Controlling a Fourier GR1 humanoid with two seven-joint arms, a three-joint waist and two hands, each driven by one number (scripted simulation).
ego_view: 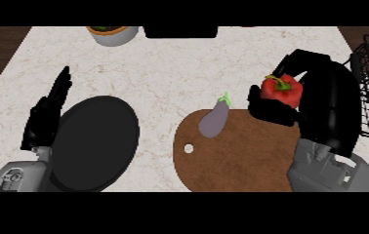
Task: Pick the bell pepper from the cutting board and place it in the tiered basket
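Observation:
The red bell pepper with a green stem is held in my right hand, whose fingers and thumb curl round it, above the right edge of the brown cutting board. A purple eggplant lies on the board's upper left part. The black wire tiered basket shows only as a sliver at the right edge of the view, just right of the hand. My left hand rests open at the left, fingers pointing up.
A large black round pan or plate lies on the marble counter beside the left hand. A white pot with greenery stands at the back left. A black object sits at the back centre.

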